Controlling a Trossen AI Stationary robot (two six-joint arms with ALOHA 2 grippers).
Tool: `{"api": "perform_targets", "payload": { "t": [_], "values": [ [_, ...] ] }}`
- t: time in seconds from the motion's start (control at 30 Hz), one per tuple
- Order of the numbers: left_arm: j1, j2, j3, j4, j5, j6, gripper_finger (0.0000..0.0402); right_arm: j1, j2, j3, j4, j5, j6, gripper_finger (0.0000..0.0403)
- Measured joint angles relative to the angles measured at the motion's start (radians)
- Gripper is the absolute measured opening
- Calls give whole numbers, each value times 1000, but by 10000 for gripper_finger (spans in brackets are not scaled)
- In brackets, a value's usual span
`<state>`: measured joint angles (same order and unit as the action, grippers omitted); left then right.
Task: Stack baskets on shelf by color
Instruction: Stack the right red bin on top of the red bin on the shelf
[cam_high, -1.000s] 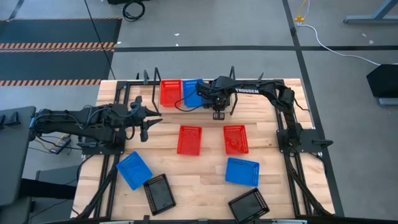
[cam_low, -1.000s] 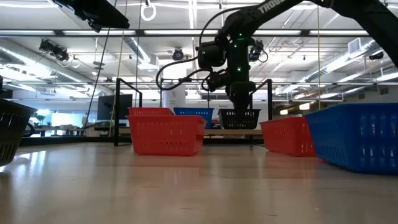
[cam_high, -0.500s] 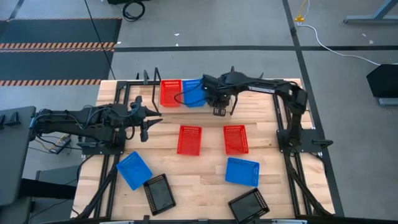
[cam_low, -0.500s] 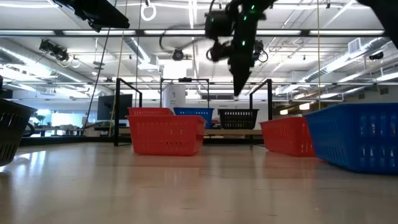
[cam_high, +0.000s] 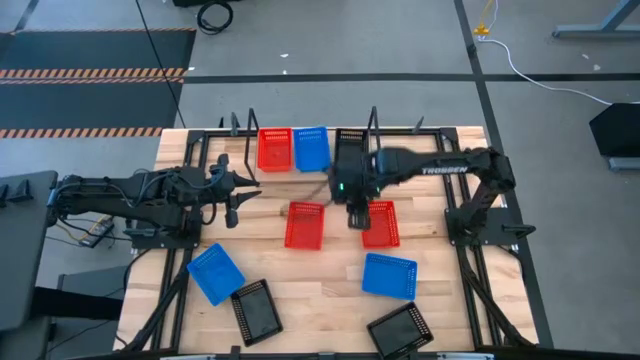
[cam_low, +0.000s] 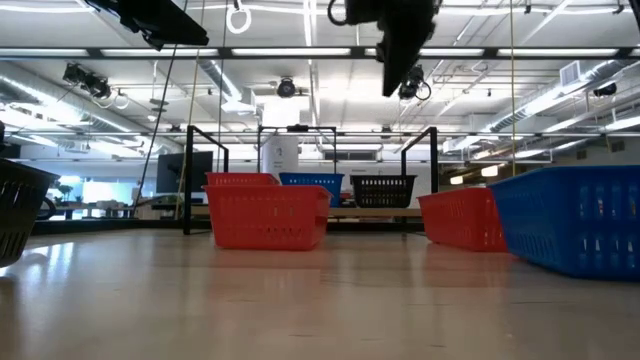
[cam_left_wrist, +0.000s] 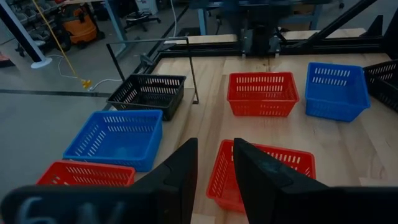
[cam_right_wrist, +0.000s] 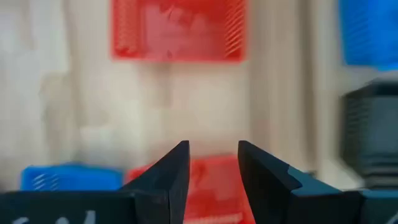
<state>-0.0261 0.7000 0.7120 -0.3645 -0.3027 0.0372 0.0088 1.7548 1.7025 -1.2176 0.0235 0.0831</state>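
On the shelf (cam_high: 300, 165) at the table's far edge stand a red basket (cam_high: 274, 149), a blue basket (cam_high: 312, 148) and a black basket (cam_high: 348, 145), side by side on their bottoms. My right gripper (cam_high: 357, 215) hangs open, high above the table's middle, over the edge of a red basket (cam_high: 381, 226); it shows at the top of the low view (cam_low: 400, 60). In its wrist view the fingers (cam_right_wrist: 213, 168) have nothing between them. My left gripper (cam_high: 240, 195) waits open at the left, holding nothing (cam_left_wrist: 214, 174).
On the table lie two more red baskets (cam_high: 305, 225), two blue baskets (cam_high: 215, 272) (cam_high: 389, 275) and two black baskets (cam_high: 257, 310) (cam_high: 400, 328) near the front edge. Black wire uprights (cam_low: 190, 180) stand at the shelf's ends. Black arm frames run along both table sides.
My right gripper has let go of the black basket on the shelf, risen and swung toward the table's near edge, now over the right red basket. The black basket stays on the shelf beside the blue one.
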Motion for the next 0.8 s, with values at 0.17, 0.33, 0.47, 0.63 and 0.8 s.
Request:
{"api": "perform_targets", "payload": {
  "t": [0.17, 0.33, 0.47, 0.63, 0.8],
  "values": [
    [0, 0, 0, 0, 0, -3, 110, 124, 23, -1, -81, 11, 134, 143],
    [0, 0, 0, -6, 10, -22, 110, 211, 28, -1, -101, 41, 245, 143],
    [-1, 0, 0, -6, 22, -31, 110, 255, 27, -14, -85, 65, 311, 143],
    [0, 0, 0, -7, 58, -58, 110, 286, 28, -112, -39, 46, 375, 143],
    [0, 0, 0, -9, 96, -86, 110, 291, 30, -226, 46, 27, 408, 143]
  ]
}}
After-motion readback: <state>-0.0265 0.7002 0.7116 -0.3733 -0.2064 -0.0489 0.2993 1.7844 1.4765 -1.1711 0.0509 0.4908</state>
